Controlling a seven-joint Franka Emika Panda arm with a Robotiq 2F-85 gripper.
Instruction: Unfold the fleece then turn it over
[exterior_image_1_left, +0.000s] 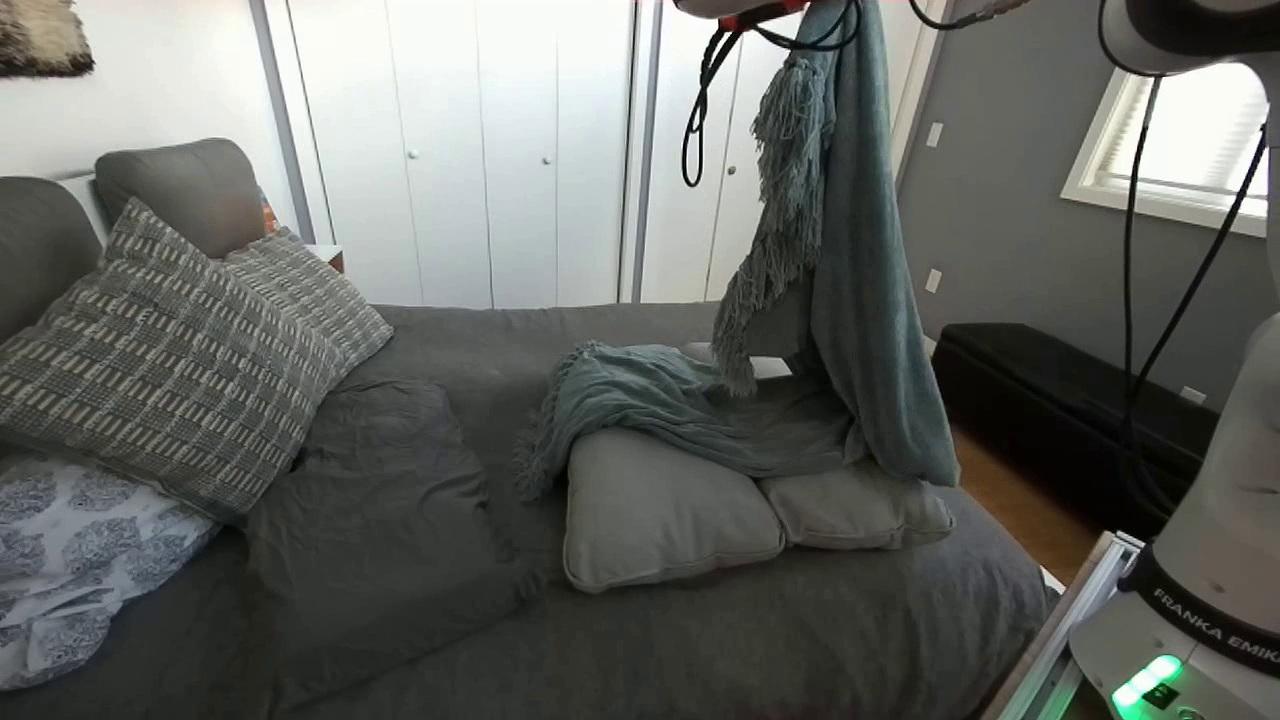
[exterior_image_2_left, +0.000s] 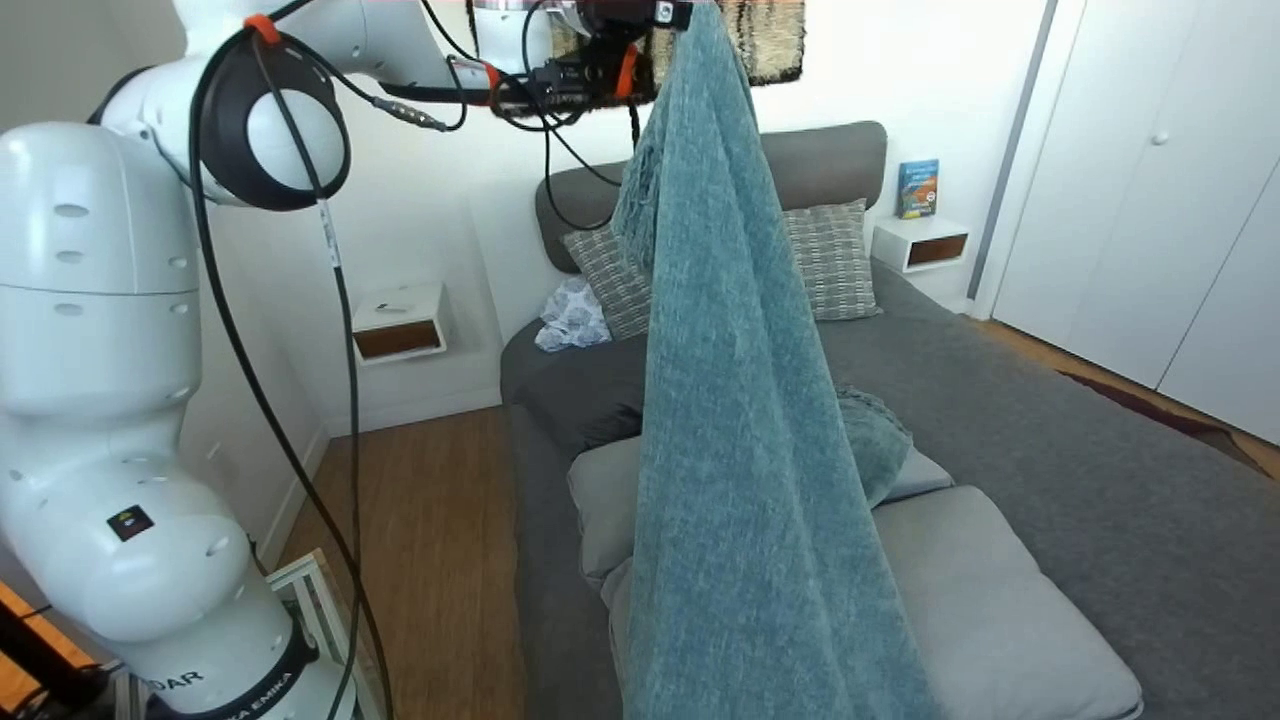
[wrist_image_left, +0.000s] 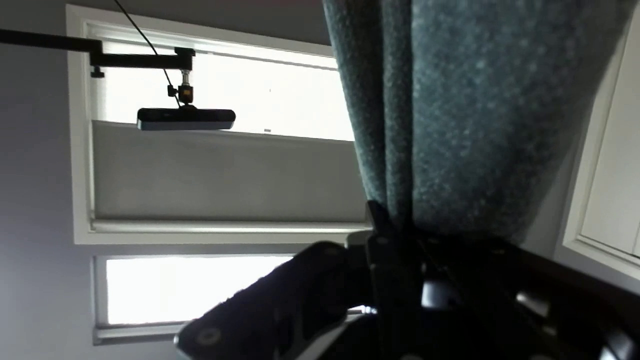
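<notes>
Wrist view has the hand (wrist_image_left: 400, 227) clamped on the fleece (wrist_image_left: 475, 115); in an exterior view its length hangs towards six o'clock; the slack part, likely next to lift, lies over pillows (exterior_image_1_left: 660, 510) at seven.

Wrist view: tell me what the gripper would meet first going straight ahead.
The gripper would likely meet the fleece held in its jaws, which seems to cover its line; what lies behind is hidden, depth unclear.
</notes>
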